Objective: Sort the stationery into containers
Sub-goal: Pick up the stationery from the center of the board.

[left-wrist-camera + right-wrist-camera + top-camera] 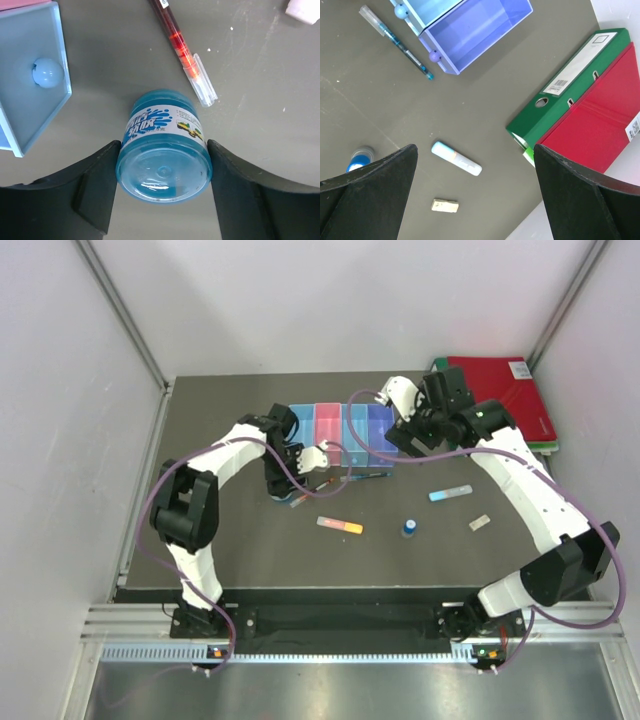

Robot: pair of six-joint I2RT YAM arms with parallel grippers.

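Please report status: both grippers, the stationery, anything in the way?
Left gripper opening around jar, beside blue bin. Right gripper open, empty. Red pen close by jar, not touching.

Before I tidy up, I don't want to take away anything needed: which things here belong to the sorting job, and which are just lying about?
Job:
blue jar, red pen, teal pen, pink-orange bar, light blue bar, blue-capped bottle, pale tag, row of four bins.

Lying about:
green binder, red binder.
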